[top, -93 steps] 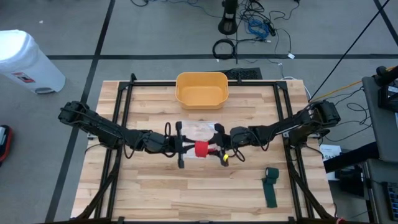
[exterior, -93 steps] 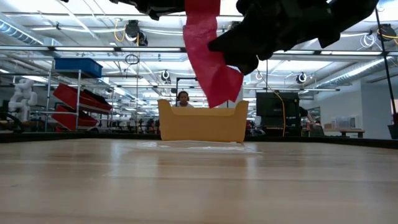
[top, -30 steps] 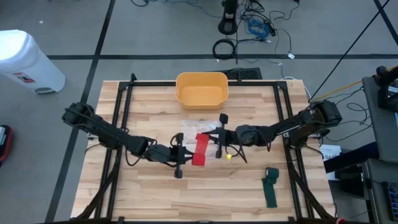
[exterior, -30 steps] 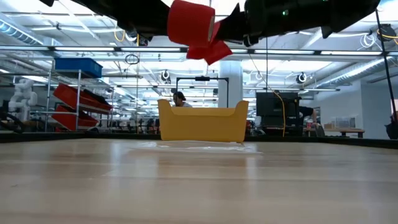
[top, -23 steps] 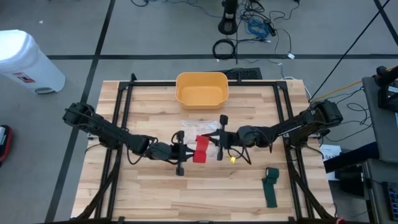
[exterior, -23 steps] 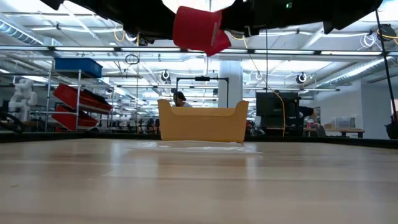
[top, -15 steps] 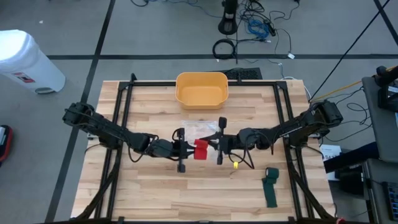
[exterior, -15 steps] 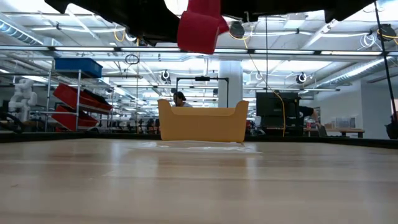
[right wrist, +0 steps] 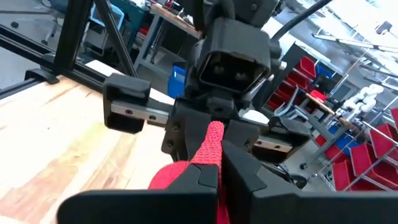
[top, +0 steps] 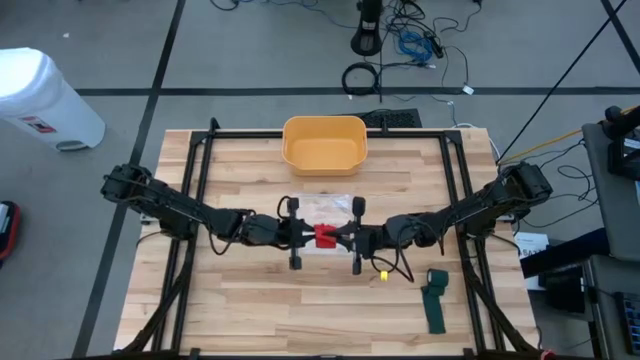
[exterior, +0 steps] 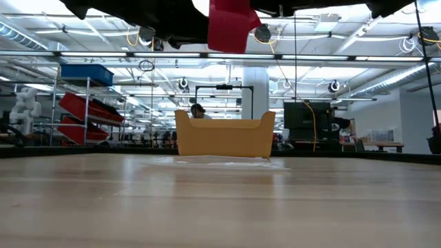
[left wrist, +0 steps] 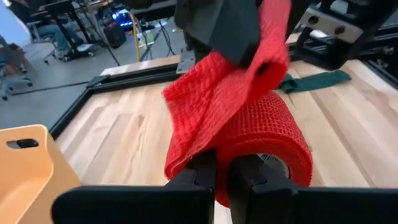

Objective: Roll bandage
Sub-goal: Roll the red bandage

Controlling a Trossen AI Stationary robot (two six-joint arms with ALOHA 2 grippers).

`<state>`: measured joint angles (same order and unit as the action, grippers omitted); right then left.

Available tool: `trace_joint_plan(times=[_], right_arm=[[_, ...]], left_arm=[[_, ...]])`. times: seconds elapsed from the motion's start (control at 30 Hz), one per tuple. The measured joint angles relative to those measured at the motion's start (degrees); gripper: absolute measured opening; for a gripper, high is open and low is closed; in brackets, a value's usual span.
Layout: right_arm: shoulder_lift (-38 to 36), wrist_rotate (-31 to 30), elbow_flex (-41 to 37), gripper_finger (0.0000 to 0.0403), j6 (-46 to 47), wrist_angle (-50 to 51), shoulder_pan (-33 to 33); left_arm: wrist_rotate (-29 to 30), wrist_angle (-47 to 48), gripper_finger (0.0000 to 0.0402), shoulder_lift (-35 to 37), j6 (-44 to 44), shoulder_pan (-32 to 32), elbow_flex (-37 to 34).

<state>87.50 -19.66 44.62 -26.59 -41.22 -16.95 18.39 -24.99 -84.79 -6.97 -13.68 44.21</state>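
Two hands, left hand (top: 300,236) and right hand (top: 345,238), have drawn together, both clamped on the red bandage (top: 325,237), its loose tail now nearly wound in.

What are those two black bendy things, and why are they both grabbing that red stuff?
They are two robot arms working at a wooden table. One picture looks straight down from above, one looks level across the tabletop, and two come from little cameras on the arms' wrists. The left gripper and the right gripper meet in the middle, up in the air, and both have their jaws shut on a red bandage, a stretchy strip partly wound into a roll. They are rolling it up. On the table there is also a yellow tub at the far edge, a green bandage lying near the right arm, and a see-through wrapper under the grippers.
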Motion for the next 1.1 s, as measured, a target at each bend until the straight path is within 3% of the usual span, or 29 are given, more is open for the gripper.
trace_joint_plan(times=[0.17,0.53,0.7,0.93,1.1], right_arm=[[0.00,0.18,0.00,0.0015,-0.11,0.59,-0.04],[0.00,0.03,0.00,0.0122,0.24,2.70,-0.35],[0.02,0.07,0.02,0.0149,-2.42,2.08,-0.43],[0.02,-0.23,0.02,0.0155,-20.68,3.17,-2.02],[0.02,-4.03,0.02,0.0155,-34.53,1.07,-3.83]], left_arm=[[-0.29,-0.22,0.0013,0.00,-3.08,0.10,0.00],[-0.30,-1.82,0.0013,-0.02,-14.55,0.10,-0.07],[-0.30,-1.99,0.0013,-0.02,-17.58,0.08,-0.07],[0.73,-1.99,0.0013,-0.02,-21.99,0.12,-0.07],[2.46,-2.07,0.0013,-0.02,-24.09,0.17,-0.07]])
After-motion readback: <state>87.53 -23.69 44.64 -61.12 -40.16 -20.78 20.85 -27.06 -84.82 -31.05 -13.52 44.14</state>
